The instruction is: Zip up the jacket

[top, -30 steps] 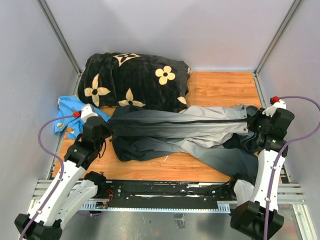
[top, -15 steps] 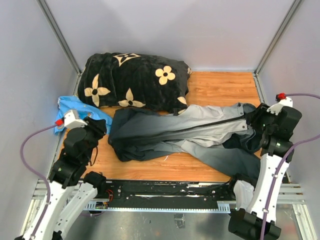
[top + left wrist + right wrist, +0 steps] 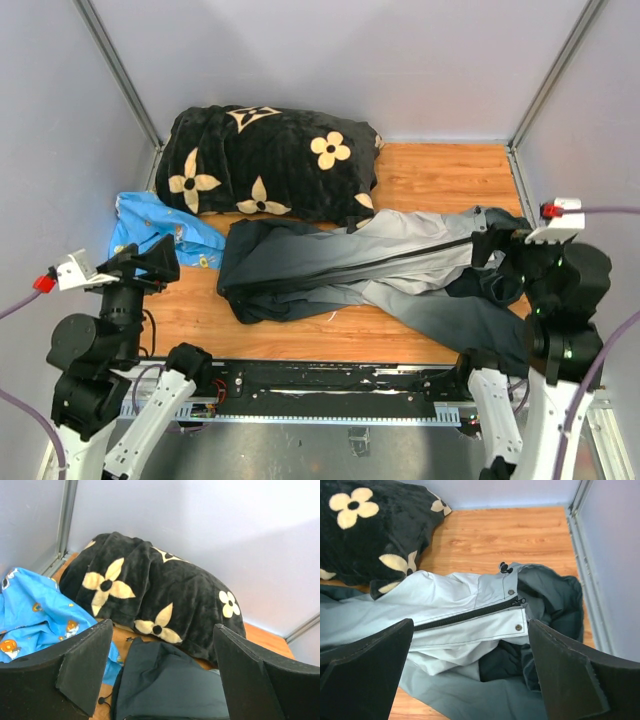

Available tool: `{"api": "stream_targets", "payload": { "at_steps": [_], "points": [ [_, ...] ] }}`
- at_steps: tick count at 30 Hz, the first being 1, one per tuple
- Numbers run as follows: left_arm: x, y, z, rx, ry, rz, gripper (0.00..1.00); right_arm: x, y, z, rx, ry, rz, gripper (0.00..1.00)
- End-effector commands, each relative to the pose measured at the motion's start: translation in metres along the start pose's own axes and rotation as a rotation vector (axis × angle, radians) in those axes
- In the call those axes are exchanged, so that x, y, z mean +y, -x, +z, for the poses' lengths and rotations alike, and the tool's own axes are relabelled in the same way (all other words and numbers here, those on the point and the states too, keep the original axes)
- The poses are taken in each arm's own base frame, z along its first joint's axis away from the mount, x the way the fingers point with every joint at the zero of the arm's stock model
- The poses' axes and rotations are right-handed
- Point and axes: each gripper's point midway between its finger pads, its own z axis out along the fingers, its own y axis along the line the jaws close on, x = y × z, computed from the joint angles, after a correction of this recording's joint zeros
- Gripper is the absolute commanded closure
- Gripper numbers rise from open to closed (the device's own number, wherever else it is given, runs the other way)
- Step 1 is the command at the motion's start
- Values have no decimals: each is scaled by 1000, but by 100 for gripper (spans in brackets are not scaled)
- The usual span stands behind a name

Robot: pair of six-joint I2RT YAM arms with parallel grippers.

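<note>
Two grippers stand open, holding nothing: the left gripper [image 3: 158, 265] at the lower left of the top view, the right gripper [image 3: 495, 256] at the right edge. The jacket [image 3: 400, 265] lies across the middle of the table [image 3: 440, 175], its zipper slider [image 3: 517, 601] near the collar.

One jacket [image 3: 400, 262]; one blanket [image 3: 270, 160]; one cloth [image 3: 150, 226]

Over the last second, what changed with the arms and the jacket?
Both the left fingers and right fingers opened, released the ends of the dark navy and light grey windbreaker jacket, and rose. The jacket went from taut to slack. The black plush flowered blanket and bright blue patterned cloth stayed put.
</note>
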Motion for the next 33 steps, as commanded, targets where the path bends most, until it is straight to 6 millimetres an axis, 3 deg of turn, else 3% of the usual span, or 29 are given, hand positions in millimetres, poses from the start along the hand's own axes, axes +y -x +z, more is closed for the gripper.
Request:
{"api": "stream_targets", "payload": {
  "at_steps": [1,7,12,17,33],
  "points": [
    [0,17,-15,-75,-57,51,13,-19,-14,-23,-52,-122,-143,2],
    [-2,-19,-11,-67,-128,29,1,-23,-44,-26,-170,-134,-130,2],
    [4,-51,-1,-19,-111,18,1,-37,-65,-24,-184,-202,-88,2],
    [5,-79,5,39,-113,-6,1,-33,-72,-22,-191,-179,-94,2],
    [6,-89,13,74,-97,33,1,-25,-69,-23,-231,-133,-100,2]
  ]
}}
